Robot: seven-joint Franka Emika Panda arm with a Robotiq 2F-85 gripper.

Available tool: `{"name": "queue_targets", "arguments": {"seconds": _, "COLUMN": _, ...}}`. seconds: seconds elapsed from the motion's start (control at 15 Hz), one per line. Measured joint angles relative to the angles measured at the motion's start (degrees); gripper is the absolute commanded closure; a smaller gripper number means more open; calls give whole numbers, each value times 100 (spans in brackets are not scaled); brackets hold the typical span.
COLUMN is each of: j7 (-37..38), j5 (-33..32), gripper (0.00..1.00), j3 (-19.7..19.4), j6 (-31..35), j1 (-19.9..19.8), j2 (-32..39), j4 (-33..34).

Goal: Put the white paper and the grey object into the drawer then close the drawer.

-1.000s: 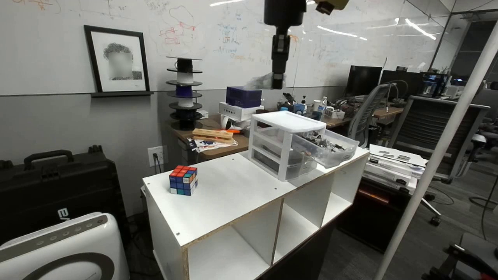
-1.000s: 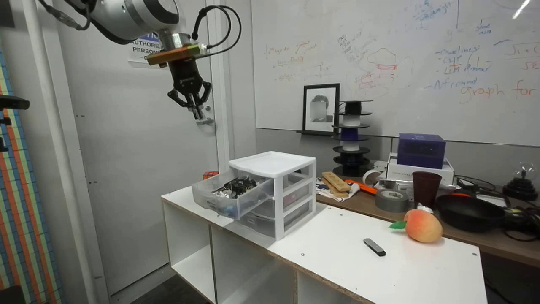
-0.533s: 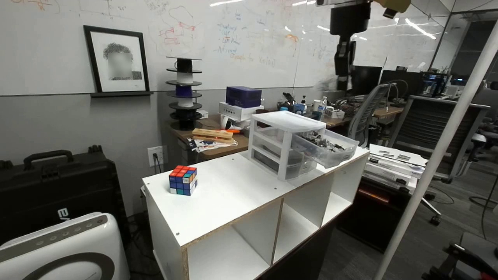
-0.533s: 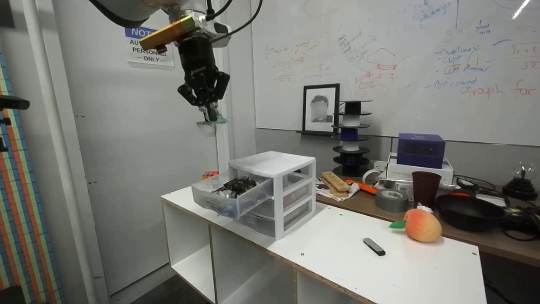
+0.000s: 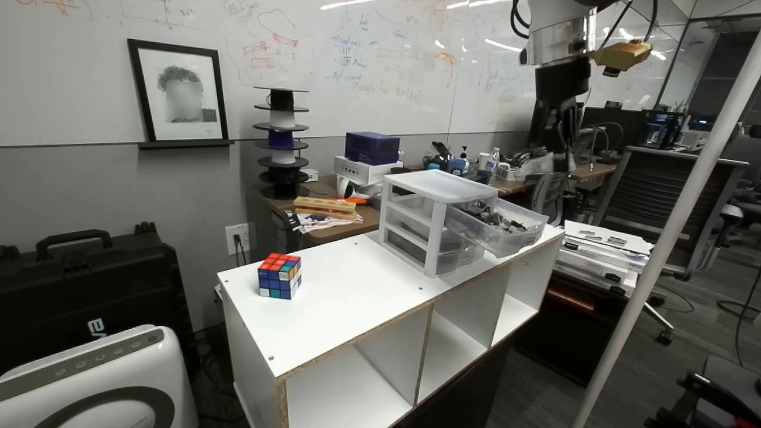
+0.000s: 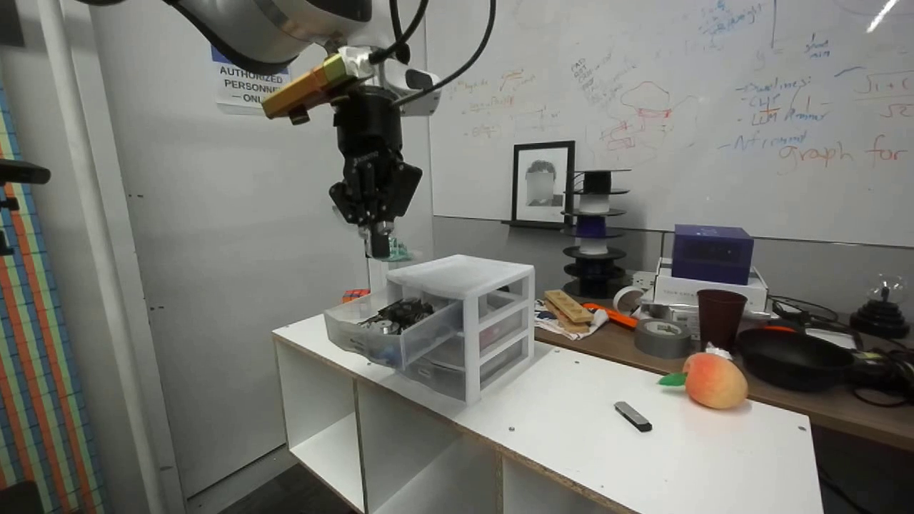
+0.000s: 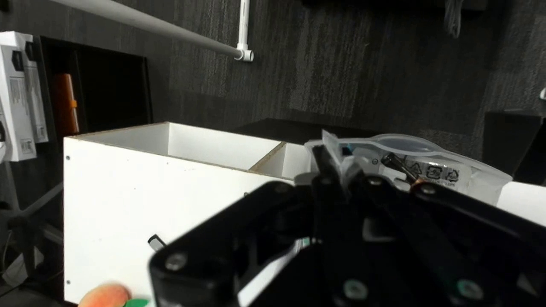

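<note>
The white paper, a pale crumpled see-through scrap, sticks out from the fingertips in both exterior views [image 5: 537, 166] [image 6: 400, 250] and in the wrist view [image 7: 334, 150]. My gripper [image 5: 560, 161] [image 6: 378, 245] [image 7: 341, 170] is shut on it and points down, above the open top drawer. That translucent drawer [image 5: 516, 242] [image 6: 360, 348] [image 7: 409, 144] is pulled out of the white-framed unit [image 5: 440, 185] [image 6: 464, 275] and holds dark and metallic small parts. The grey object [image 6: 633, 416] lies on the white shelf top, partly hidden by the gripper in the wrist view [image 7: 156, 242].
A peach [image 6: 716, 382] with a green leaf lies on the shelf [image 5: 333, 309] near the grey object. A Rubik's cube [image 5: 280, 275] stands on the shelf too. A side desk holds a purple box [image 6: 712, 253], a dark cup [image 6: 721, 318] and a pan [image 6: 794, 360]. A white pole [image 5: 666, 238] stands nearby.
My gripper has carried the white paper across to above the open drawer and then lowered it toward the drawer. The drawer, the grey object and the peach have not moved.
</note>
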Motion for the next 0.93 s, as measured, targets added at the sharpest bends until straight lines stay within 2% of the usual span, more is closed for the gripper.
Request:
{"name": "queue_targets", "arguments": {"seconds": 0.4, "j7": 26, "j5": 324, "gripper": 94, "j3": 64, "j6": -115, "j1": 53, "j2": 733, "j4": 217}}
{"name": "queue_targets", "arguments": {"seconds": 0.93, "j7": -36, "j5": 282, "gripper": 93, "j3": 223, "j6": 6, "j1": 260, "j2": 1583, "j4": 1063}}
